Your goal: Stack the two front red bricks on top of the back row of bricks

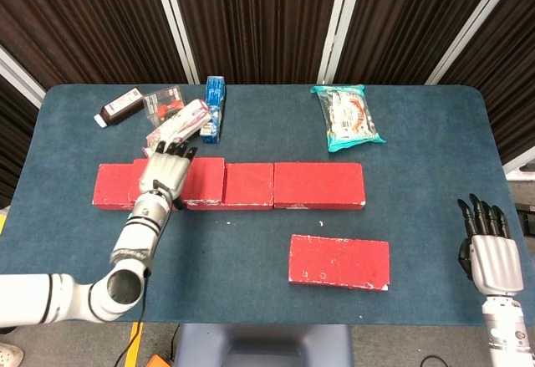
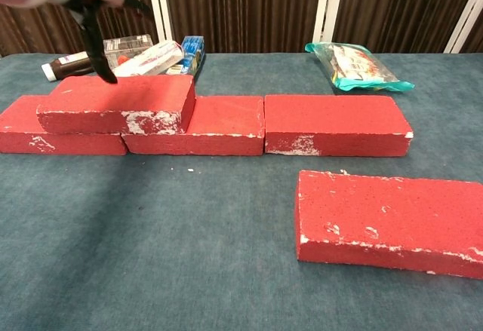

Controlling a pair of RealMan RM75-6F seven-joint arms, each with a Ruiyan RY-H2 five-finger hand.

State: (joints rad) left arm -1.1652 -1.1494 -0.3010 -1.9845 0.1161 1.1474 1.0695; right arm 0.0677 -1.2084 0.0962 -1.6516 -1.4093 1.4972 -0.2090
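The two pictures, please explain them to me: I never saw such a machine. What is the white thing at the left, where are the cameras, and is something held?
This is a robot with two arms, each ending in a mechanical hand. One picture looks down from its head, the other looks forward from its chest, low over the same blue table.

The white thing is the left hand. It hovers above a stacked brick, fingers spread, holding nothing. The right hand waits at the table's right edge, also holding nothing.

On the table a back row of red bricks runs across the middle. The stacked brick lies on its left part. One front brick lies alone, nearer the robot. Behind the row are small boxes and packets and a snack bag.
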